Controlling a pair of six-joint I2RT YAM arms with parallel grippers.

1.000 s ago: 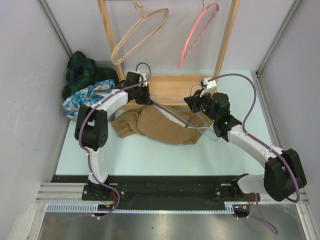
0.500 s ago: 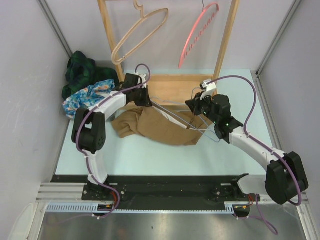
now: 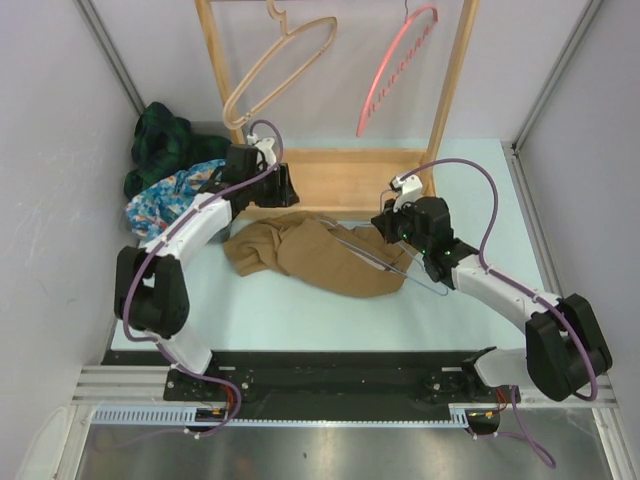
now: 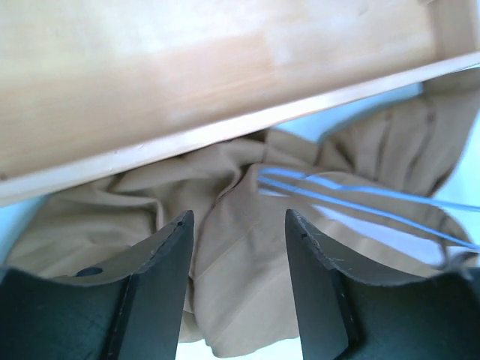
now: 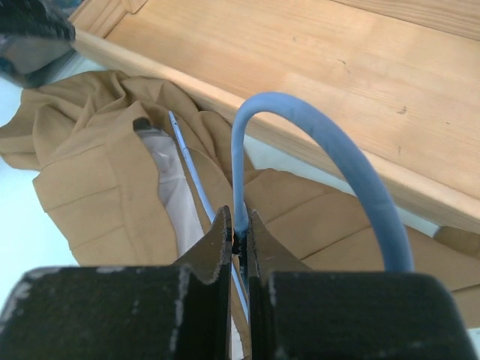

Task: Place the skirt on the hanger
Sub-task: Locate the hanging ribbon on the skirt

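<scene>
right pincer (image 5: 238,226) clamped tight on hanger (image 5: 239,165) neck | left pincer (image 4: 236,225) gaped wide, empty | skirt (image 3: 310,255) lay heaped on tabletop (image 3: 300,315), hanger seemingly partly inside | risk: thin wire could twist in grip, skirt could slide off

One camera looks down from high up. Both wrist cameras look from very close, and all three see the skirt (image 3: 300,255).
</scene>
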